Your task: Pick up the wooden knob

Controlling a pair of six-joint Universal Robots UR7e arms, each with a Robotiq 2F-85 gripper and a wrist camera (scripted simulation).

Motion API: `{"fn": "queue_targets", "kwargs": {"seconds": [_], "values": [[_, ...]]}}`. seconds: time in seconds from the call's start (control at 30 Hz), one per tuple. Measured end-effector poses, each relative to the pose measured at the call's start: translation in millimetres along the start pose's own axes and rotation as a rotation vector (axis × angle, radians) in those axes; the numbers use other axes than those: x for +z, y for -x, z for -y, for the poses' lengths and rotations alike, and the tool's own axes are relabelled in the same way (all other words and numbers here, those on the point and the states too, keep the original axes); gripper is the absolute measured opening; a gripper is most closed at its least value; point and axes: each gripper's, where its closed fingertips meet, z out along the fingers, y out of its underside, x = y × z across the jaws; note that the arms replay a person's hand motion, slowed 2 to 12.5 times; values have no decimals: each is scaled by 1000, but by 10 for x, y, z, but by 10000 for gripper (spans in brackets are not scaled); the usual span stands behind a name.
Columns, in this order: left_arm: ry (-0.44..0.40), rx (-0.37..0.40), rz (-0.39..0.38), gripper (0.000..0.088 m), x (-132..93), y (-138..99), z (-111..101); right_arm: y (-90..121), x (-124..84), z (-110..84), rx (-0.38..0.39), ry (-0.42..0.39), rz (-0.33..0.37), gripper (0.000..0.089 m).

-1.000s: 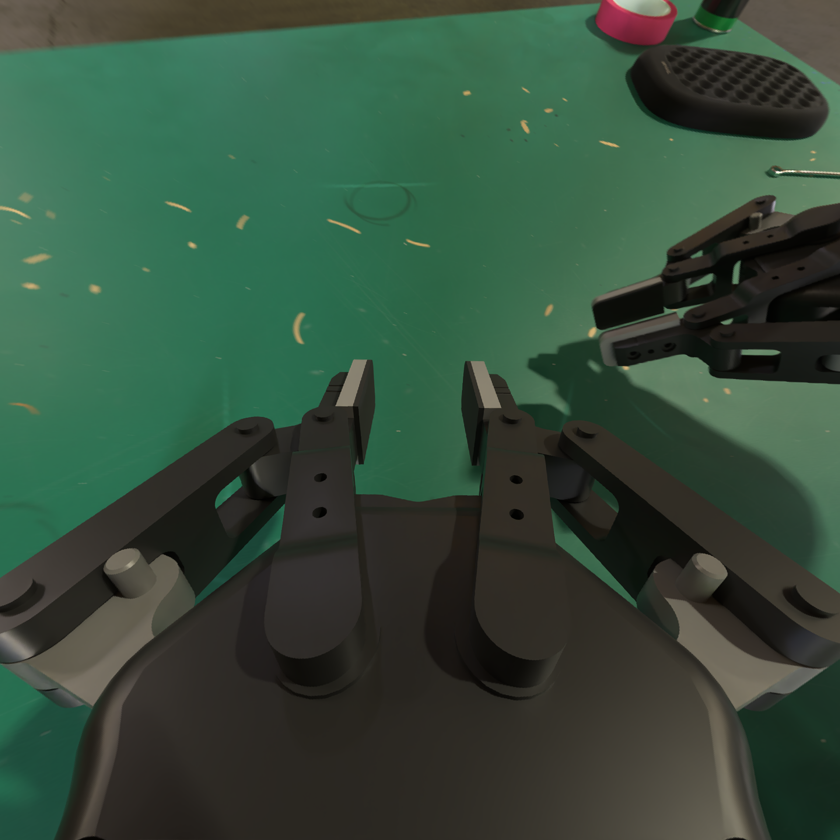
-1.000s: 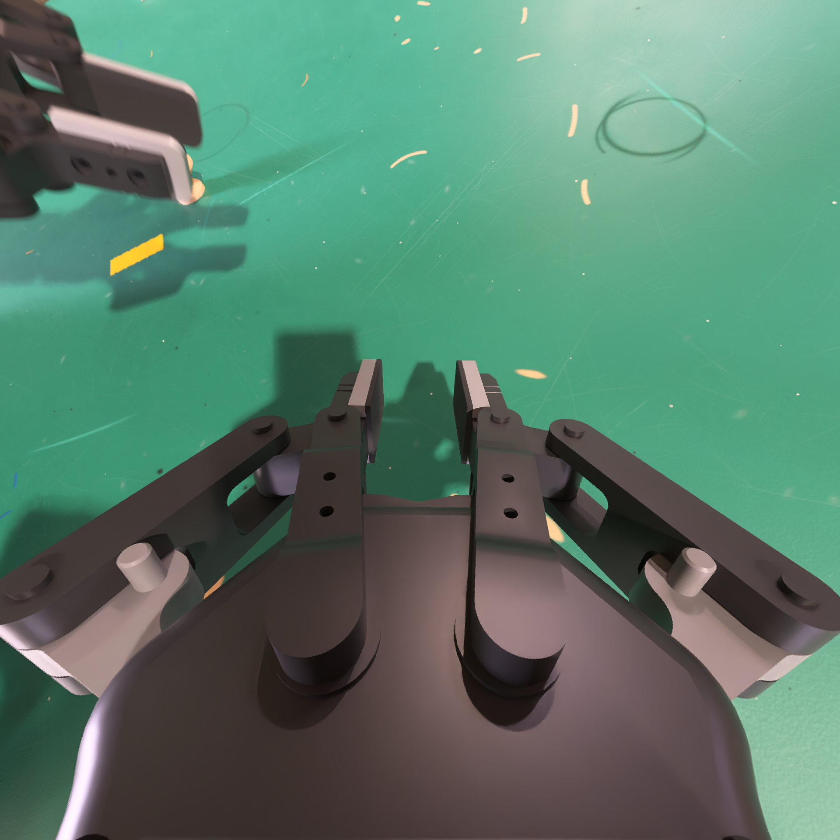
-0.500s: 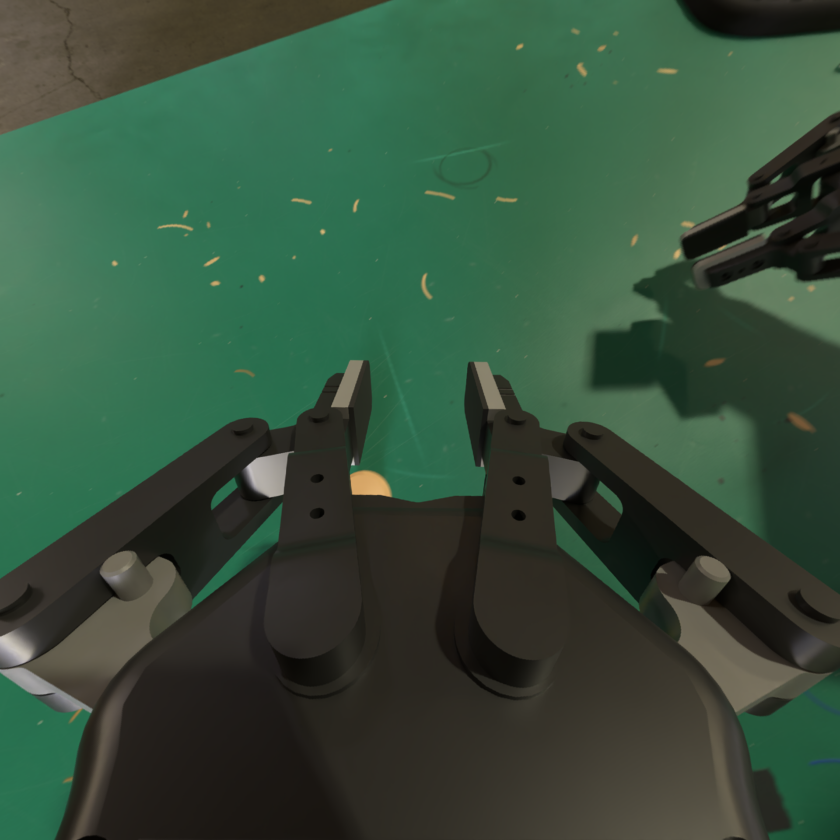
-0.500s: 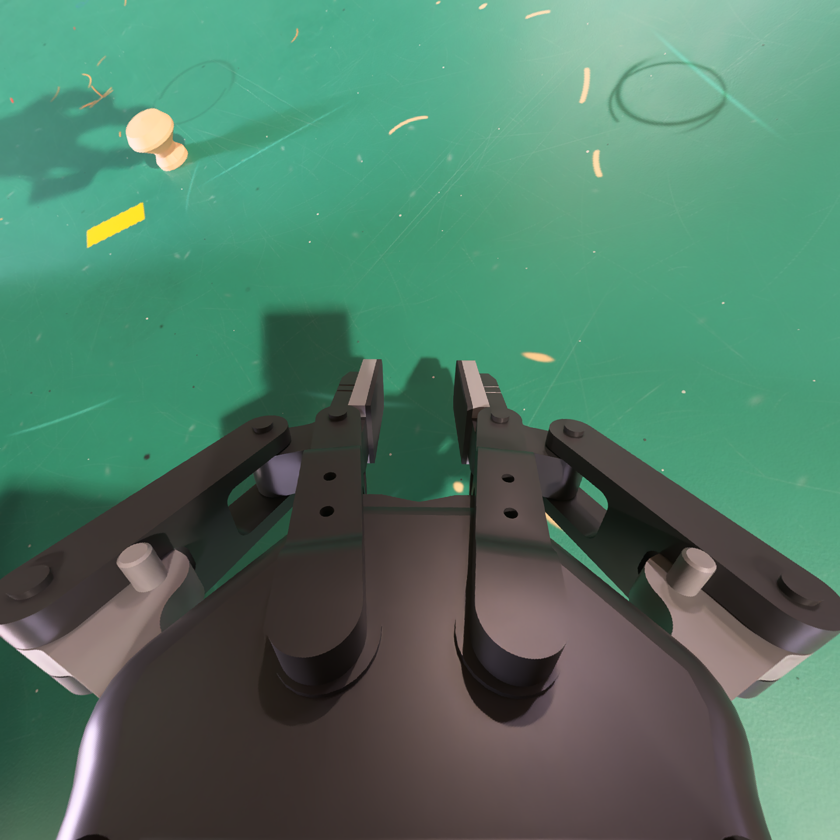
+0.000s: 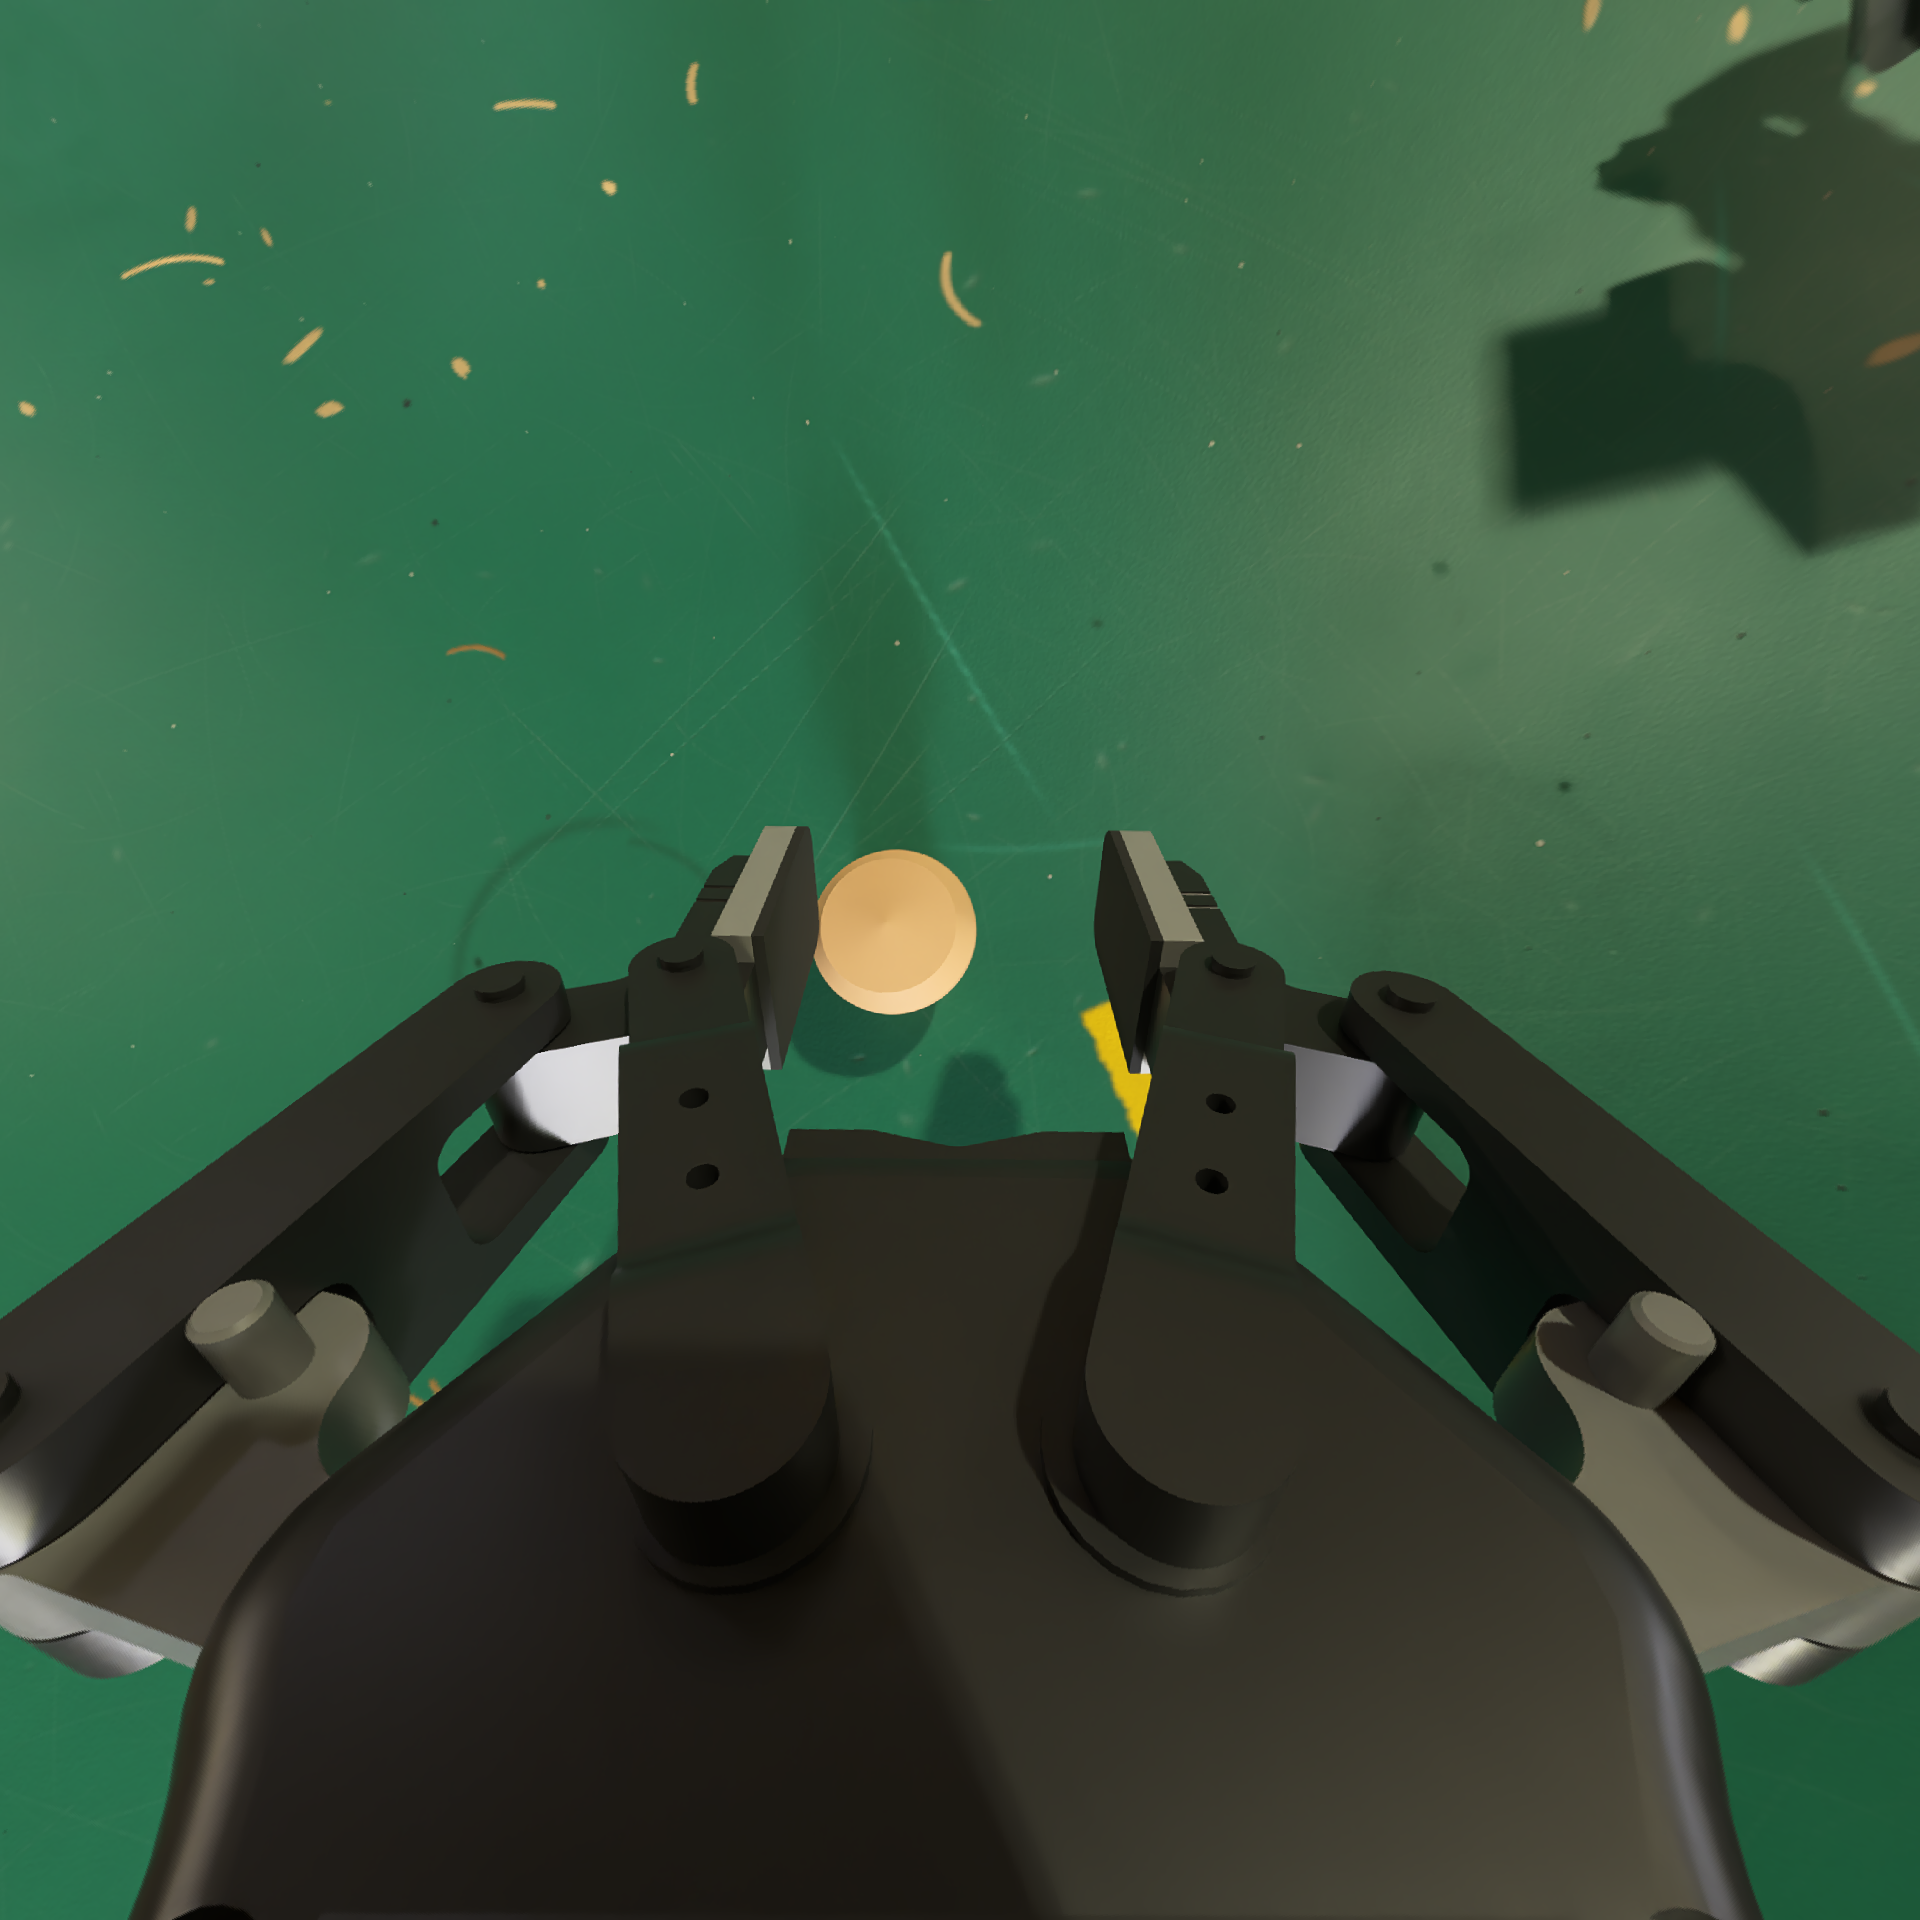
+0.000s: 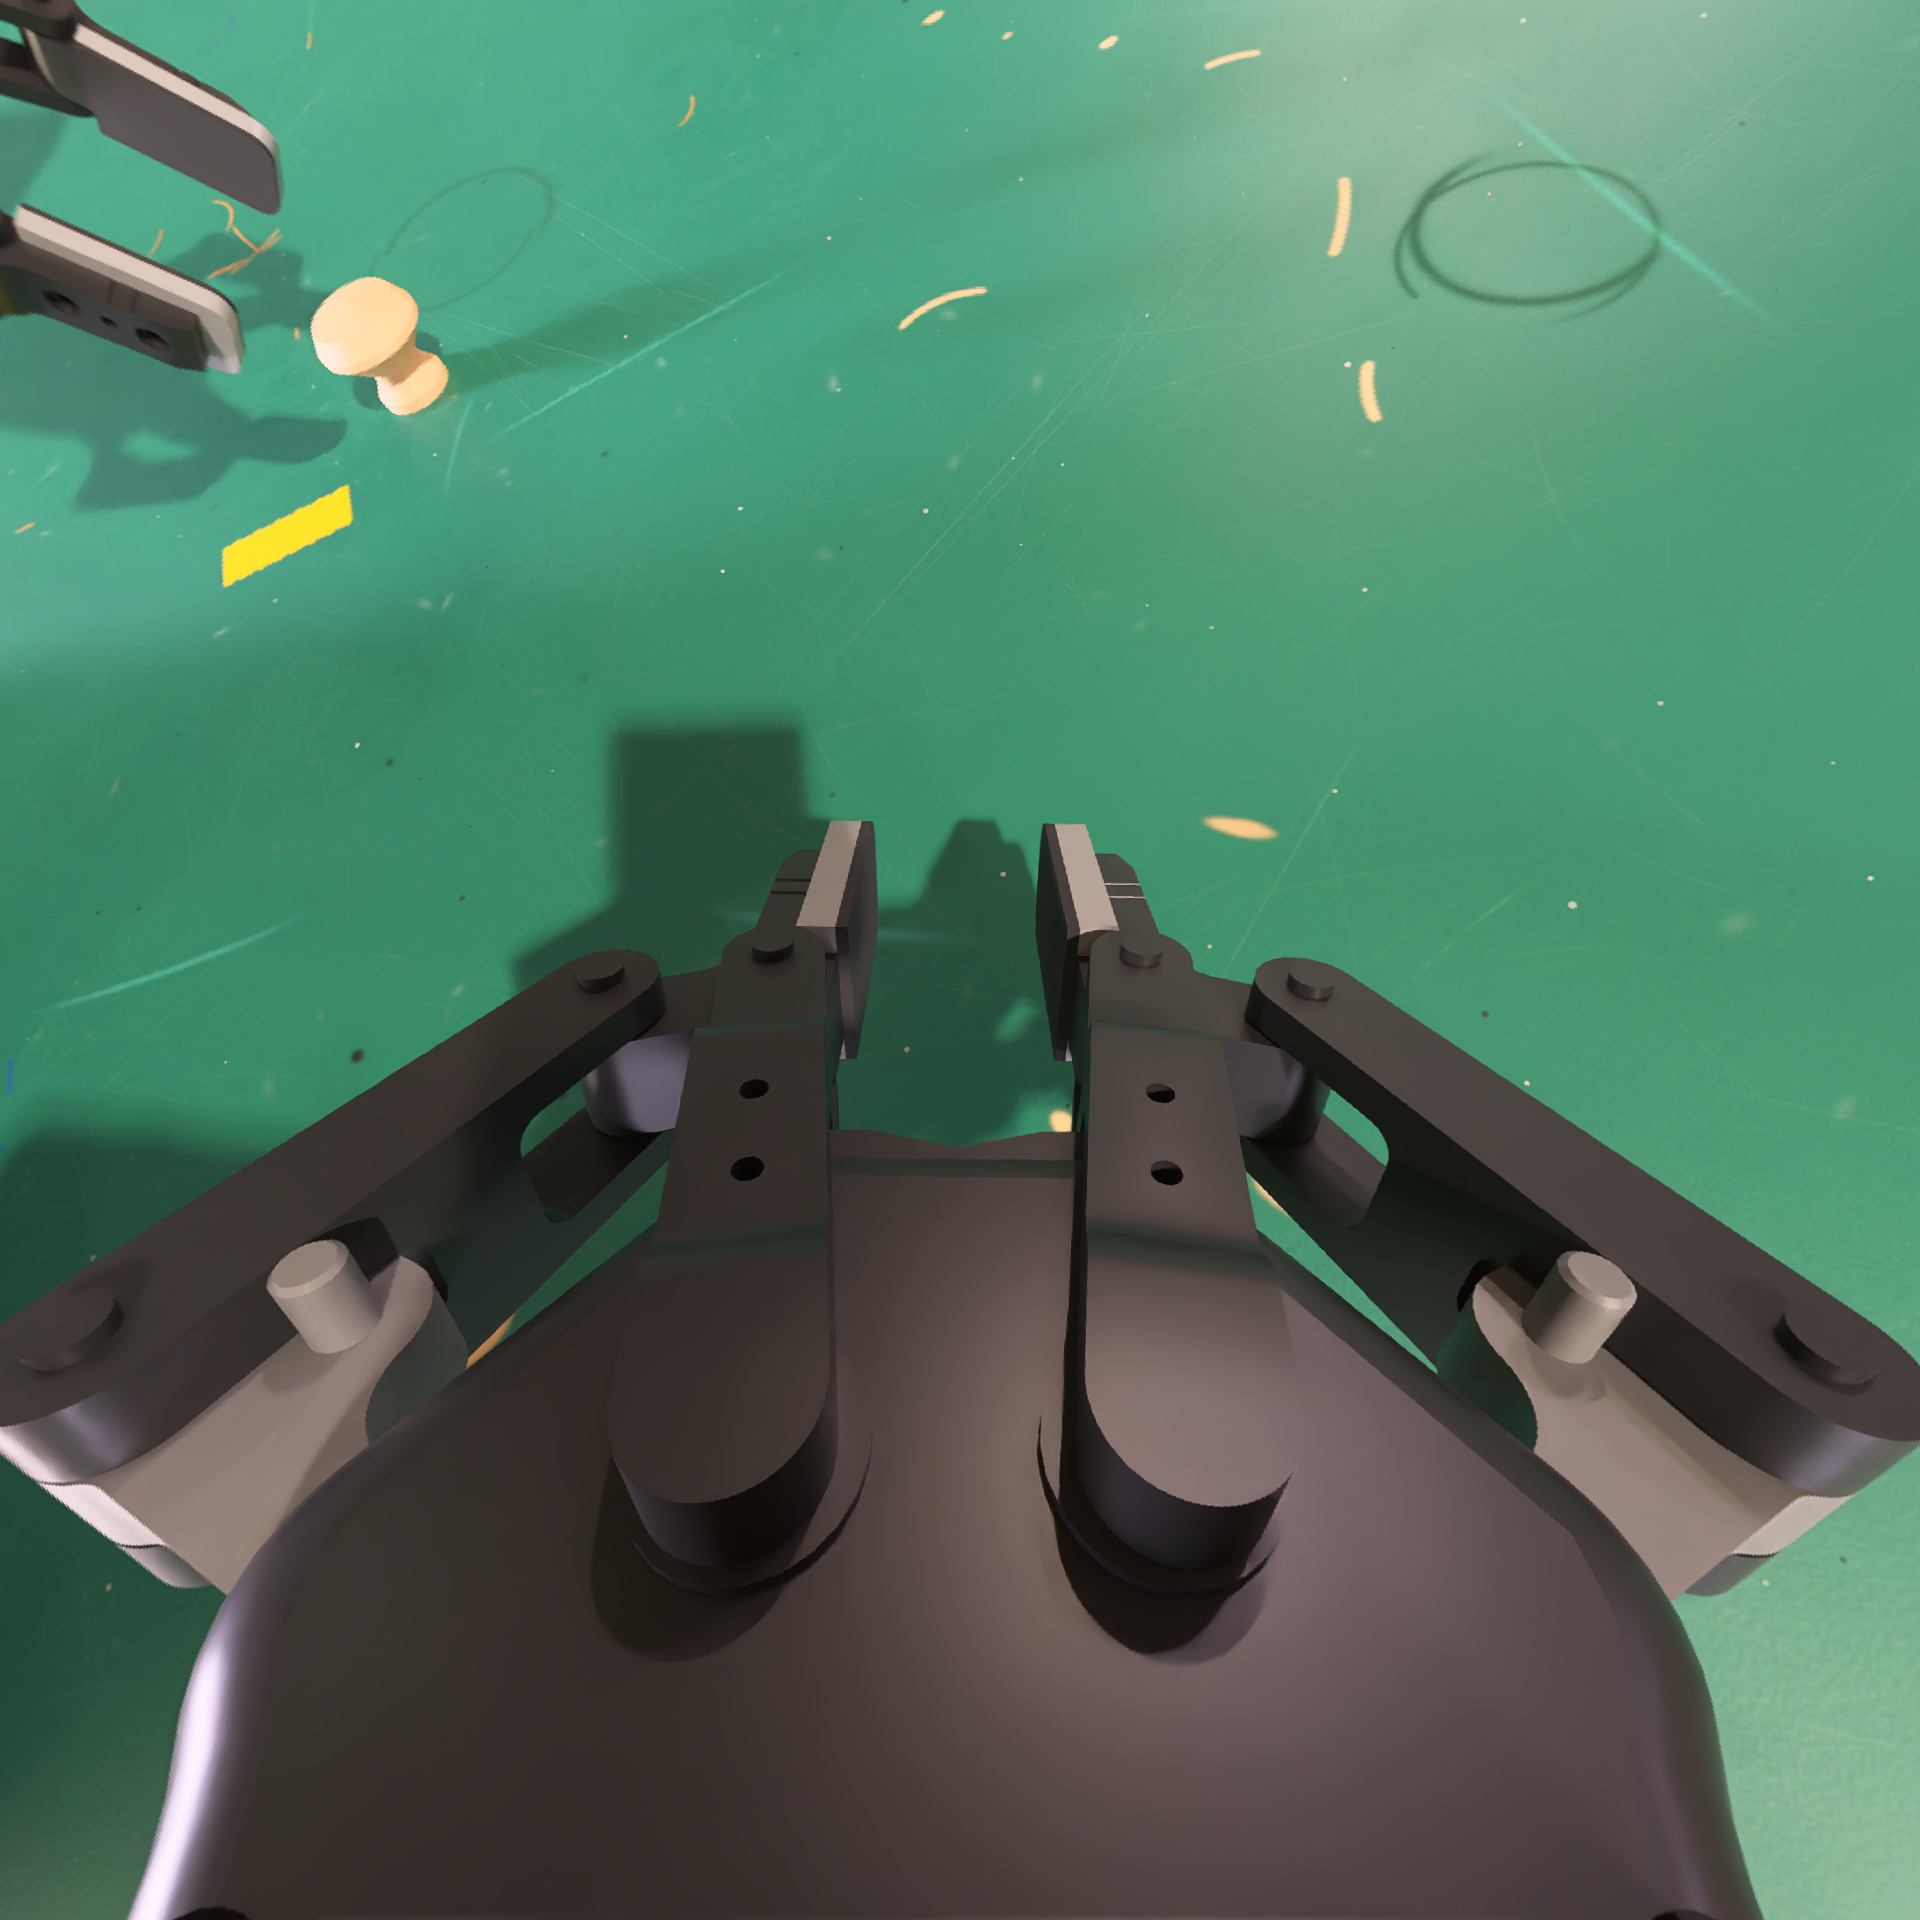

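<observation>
1. Item: small round pale wooden knob [image 5: 894, 930], standing upright on its stem on the green scuffed bench [image 5: 1351, 727], beside a yellow rectangular marker strip [image 6: 287, 535].
2. Left gripper [image 5: 951, 935]: jaws apart, poised above the knob; the cap is seen off-centre, close to the left-hand finger [image 5: 774, 925].
3. Right gripper [image 6: 956, 935]: jaws apart, nothing held, well apart from the knob.
4. Recommended: the left gripper is to be centred first, then lowered until the cap's widest part is straddled, and closed evenly so the knob is not tipped.
</observation>
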Motion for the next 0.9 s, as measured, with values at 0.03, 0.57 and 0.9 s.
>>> {"fn": "queue_targets", "kwargs": {"seconds": [0.03, 0.57, 0.9], "values": [[3, 8, 7, 490, 17, 6, -19, 9, -1, 1, 1, -2, 2, 282], [75, -5, 29, 485, 245, 190, -214, 132, -68, -96, 11, -7, 3, 275], [81, -24, -15, 390, 300, 157, -240, 137, -89, -115, 26, -9, 21, 269]]}}
